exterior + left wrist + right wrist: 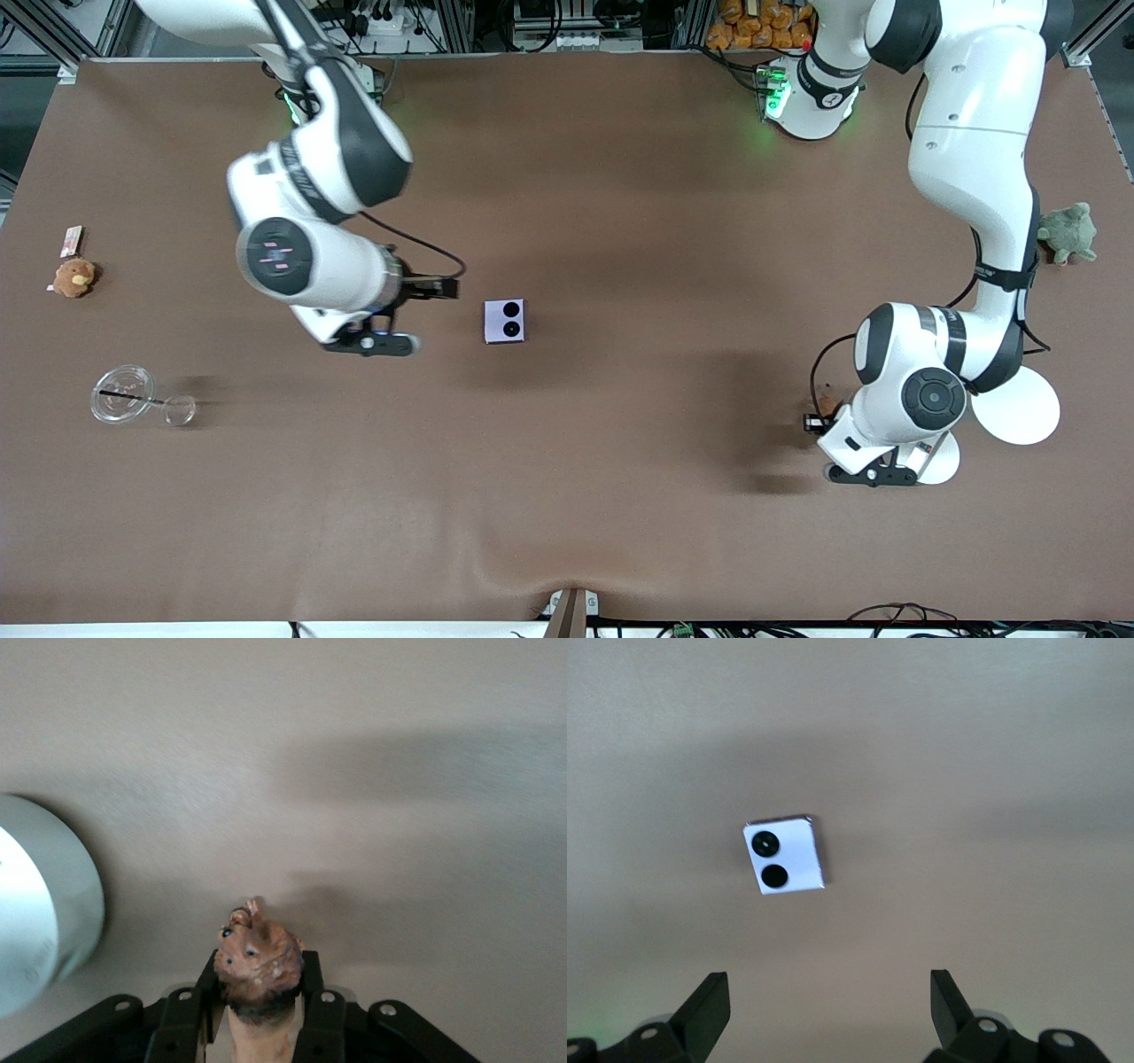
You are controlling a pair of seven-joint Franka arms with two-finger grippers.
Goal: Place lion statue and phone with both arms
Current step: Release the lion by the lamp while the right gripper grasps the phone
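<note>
The lion statue, small and brown with a darker mane, is clamped between the fingers of my left gripper. In the front view my left gripper is over the table toward the left arm's end, and a small brown bit of the lion shows beside the wrist. The phone, pale lavender-white with two black circles, lies flat near the table's middle. My right gripper hangs beside the phone, toward the right arm's end. In the right wrist view the right gripper is open wide and empty.
Two white round discs lie by the left gripper; one shows in the left wrist view. A green plush turtle sits at the left arm's end. A tan plush toy, a small card and a clear stemmed glass lie at the right arm's end.
</note>
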